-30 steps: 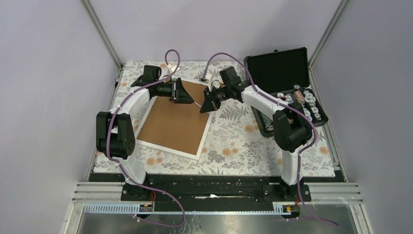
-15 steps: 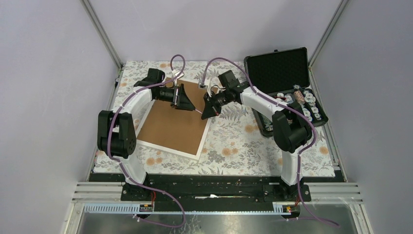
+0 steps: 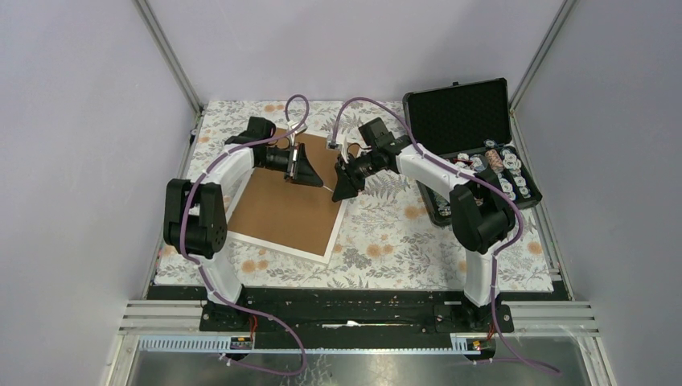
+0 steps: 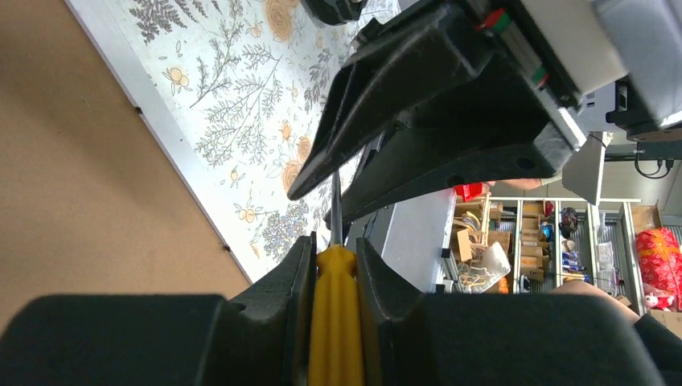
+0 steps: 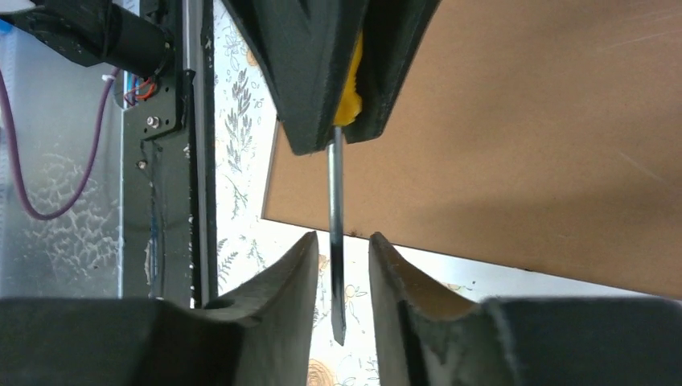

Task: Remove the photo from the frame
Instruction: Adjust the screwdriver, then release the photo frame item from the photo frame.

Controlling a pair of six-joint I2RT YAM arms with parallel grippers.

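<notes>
Twin arms: white shells alternating with black joint housings.
The left arm (image 3: 233, 165) and right arm (image 3: 430, 165) are each showing white curved links between bulky black joints (image 3: 193, 219). Purple cables (image 3: 298, 97) are running along both. Black base plates (image 3: 229, 315) are carrying them. The left tool (image 4: 334, 245) and right tool (image 5: 342, 241) are ending in black tapered fingers (image 5: 273, 314).

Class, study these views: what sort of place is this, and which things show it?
Probably a robot test cell in a lab or workshop: two arms bolted at the edge of a table, plain walls with metal posts around it, and cluttered storage shelves in the left wrist view.
</notes>
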